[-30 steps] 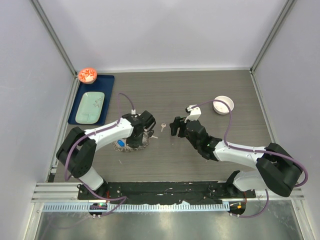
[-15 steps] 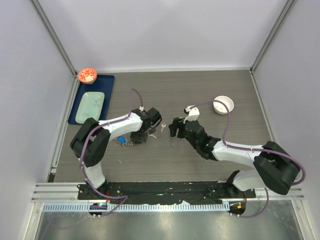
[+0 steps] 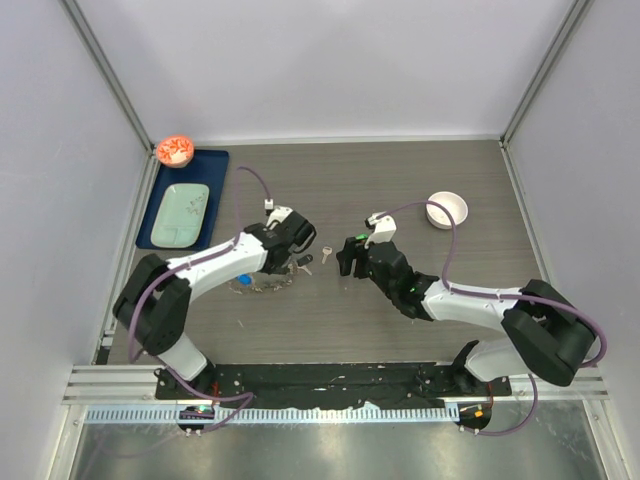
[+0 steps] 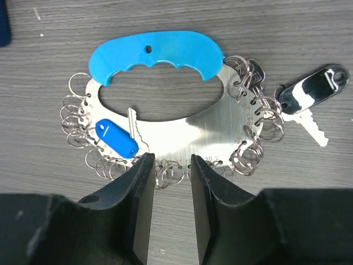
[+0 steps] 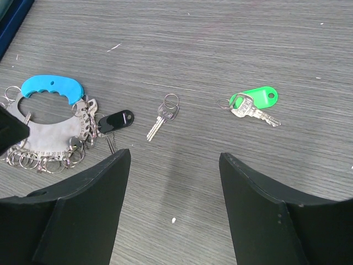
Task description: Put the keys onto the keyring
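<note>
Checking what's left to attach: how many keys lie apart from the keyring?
2. A plain silver key lies right of the keyring; a green-tagged key lies farther right. Others may be hidden from view.

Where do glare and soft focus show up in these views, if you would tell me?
Left wrist: bright glare on the keyring's metal plate, the left fingers dark and soft. Right wrist: the silver key and the green key sharp, the right fingers blurred. Top external: even light, keys barely resolved.
</note>
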